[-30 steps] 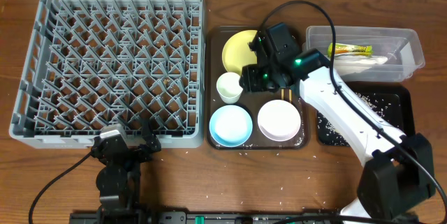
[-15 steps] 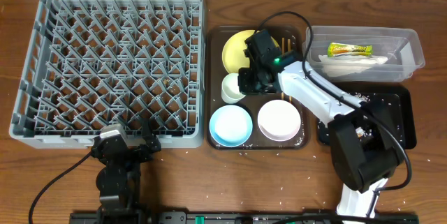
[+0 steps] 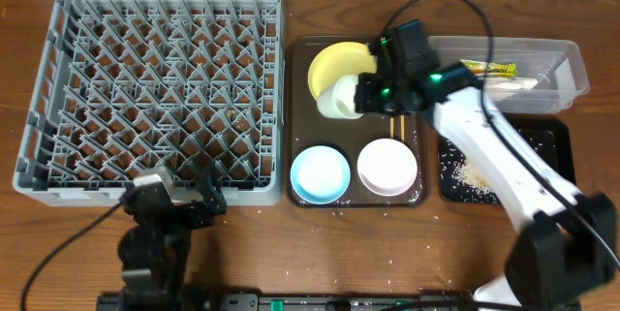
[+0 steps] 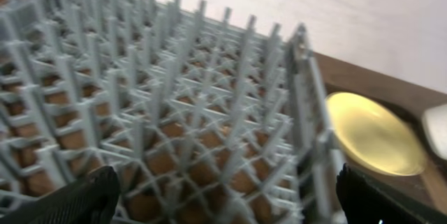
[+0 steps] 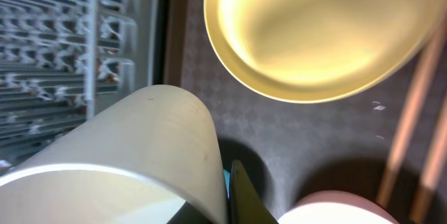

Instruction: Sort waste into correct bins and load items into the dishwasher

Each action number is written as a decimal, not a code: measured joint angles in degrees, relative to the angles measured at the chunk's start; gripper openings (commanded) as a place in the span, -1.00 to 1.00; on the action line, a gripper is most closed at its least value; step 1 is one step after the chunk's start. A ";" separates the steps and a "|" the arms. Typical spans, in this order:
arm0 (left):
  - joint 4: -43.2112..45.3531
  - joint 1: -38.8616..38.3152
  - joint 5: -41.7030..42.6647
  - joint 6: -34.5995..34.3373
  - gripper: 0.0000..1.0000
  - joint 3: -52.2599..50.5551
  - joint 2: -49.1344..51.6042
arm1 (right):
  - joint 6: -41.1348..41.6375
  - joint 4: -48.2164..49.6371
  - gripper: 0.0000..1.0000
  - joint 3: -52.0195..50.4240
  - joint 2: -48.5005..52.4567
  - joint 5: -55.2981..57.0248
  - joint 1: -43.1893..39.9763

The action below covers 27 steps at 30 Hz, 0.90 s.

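My right gripper [image 3: 364, 95] is shut on the small white cup [image 3: 340, 98] and holds it tilted above the brown tray, over the near edge of the yellow plate [image 3: 341, 62]. In the right wrist view a finger [image 5: 234, 195] presses the cup's wall [image 5: 140, 147], with the plate [image 5: 314, 35] below. The light blue bowl [image 3: 320, 173] and white bowl [image 3: 387, 167] sit at the tray's front; the chopsticks [image 3: 395, 128] lie between them and the arm. The grey dish rack [image 3: 155, 98] fills the left. My left gripper [image 3: 170, 204] is open and empty at the rack's front edge [image 4: 223, 203].
The clear tub [image 3: 567, 59] at the back right holds the green-and-yellow wrapper [image 3: 487, 68] and white paper [image 3: 504, 85]. The black tray [image 3: 552, 156] in front of it holds rice scraps [image 3: 470, 171]. The brown serving tray [image 3: 300, 117] lies beside the rack. Loose grains dot the table front.
My right gripper has closed on the white cup, lifted it off the brown tray and carried it up and to the right over the plate. The left arm has barely shifted.
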 measured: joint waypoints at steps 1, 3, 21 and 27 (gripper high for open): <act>-0.42 0.00 2.16 -1.86 1.00 3.15 3.78 | -0.59 -0.76 -0.98 0.00 -1.66 -0.04 -0.55; -0.85 0.00 5.66 -4.83 0.99 6.93 9.60 | -1.49 -2.12 -0.98 0.04 -3.26 -0.20 -1.16; 7.30 -0.07 44.98 -38.18 1.00 16.70 51.23 | -4.70 -4.61 -0.98 0.04 -3.61 -10.03 -4.31; 13.97 -0.04 49.72 -43.67 1.00 16.76 52.41 | -6.14 -4.04 -0.98 0.04 -3.58 -14.97 -5.81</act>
